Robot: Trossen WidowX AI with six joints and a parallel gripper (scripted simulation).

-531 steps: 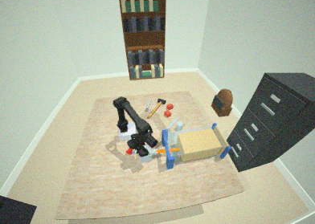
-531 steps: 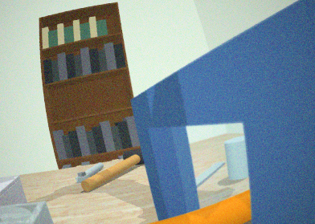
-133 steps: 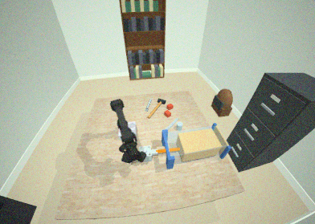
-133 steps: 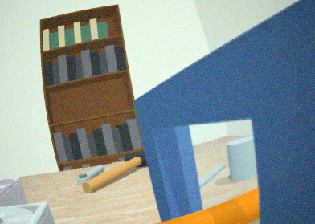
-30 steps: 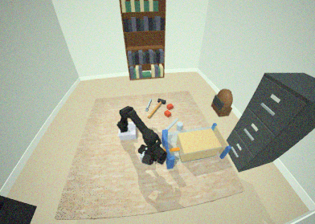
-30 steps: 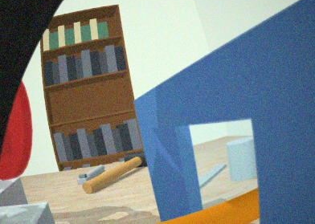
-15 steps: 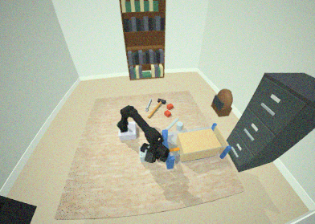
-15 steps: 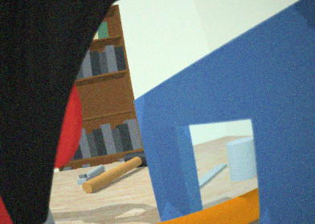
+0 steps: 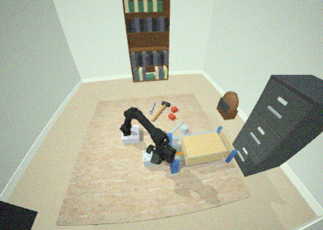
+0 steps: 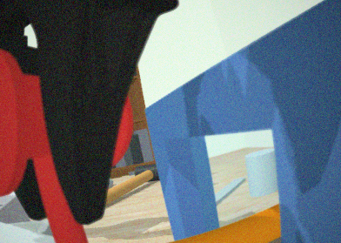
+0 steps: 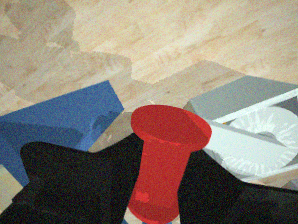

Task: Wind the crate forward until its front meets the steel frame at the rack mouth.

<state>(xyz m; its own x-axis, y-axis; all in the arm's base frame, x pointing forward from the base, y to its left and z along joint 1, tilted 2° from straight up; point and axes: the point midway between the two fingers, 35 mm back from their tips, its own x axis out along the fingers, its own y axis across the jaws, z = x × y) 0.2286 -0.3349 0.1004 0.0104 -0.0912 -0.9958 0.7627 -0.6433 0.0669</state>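
My gripper (image 9: 164, 157) (image 11: 163, 132) is shut on the winch handle's red knob (image 11: 167, 132). The handle's red arm (image 10: 49, 183) runs down out of the exterior view, so its key end is hidden. The pale winch (image 9: 147, 158) (image 11: 220, 102) is beside and partly under the gripper, its round drum (image 11: 267, 131) showing right of the knob. I cannot tell whether the key is in the hole. The crate (image 9: 203, 147) looks flat inside the cubby. An orange strap (image 9: 179, 153) (image 10: 248, 226) runs through the blue steel frame (image 9: 175, 166) (image 10: 235, 96) (image 11: 75, 112), with a gap between crate and frame.
A hammer (image 9: 160, 112) (image 10: 130, 187), a wrench (image 9: 152, 108) and two red blocks (image 9: 174, 109) (image 9: 171, 116) lie behind the arm. A pale cylinder (image 9: 184, 129) (image 10: 261, 172) and a pale bar (image 9: 177, 128) (image 10: 230, 190) lie beside the cubby. A dark cabinet (image 9: 268, 124) stands right.
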